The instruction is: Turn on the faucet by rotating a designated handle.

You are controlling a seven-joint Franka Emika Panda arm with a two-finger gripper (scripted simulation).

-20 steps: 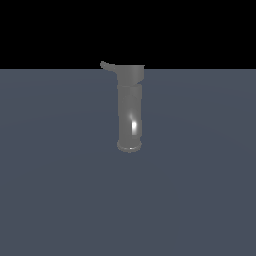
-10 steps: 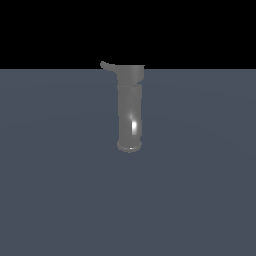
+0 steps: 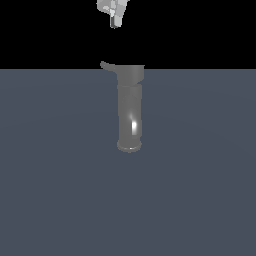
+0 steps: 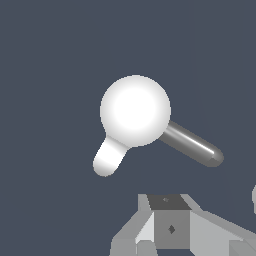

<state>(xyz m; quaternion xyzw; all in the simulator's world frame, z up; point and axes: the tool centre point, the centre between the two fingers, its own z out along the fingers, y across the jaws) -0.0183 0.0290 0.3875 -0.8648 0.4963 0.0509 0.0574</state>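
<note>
Gripper (image 3: 114, 14) newly entered above faucet (image 3: 130, 107) | handle (image 3: 107, 65) untouched | fingers' state unclear

pincer (image 3: 114, 14) high above faucet (image 3: 130, 110), apart from handle (image 3: 107, 65).

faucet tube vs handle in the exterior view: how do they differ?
Size: the faucet is a long, thick tube; the handle is a short, thin lever, far smaller.
Pose: the faucet runs straight down the picture to a rimmed opening; the handle juts sideways from the wider collar, toward the exterior view's left, slightly curved.
Look: the faucet carries a bright highlight near its lower end; the handle shows none.
Both are grey metal and joined at the collar.
</note>
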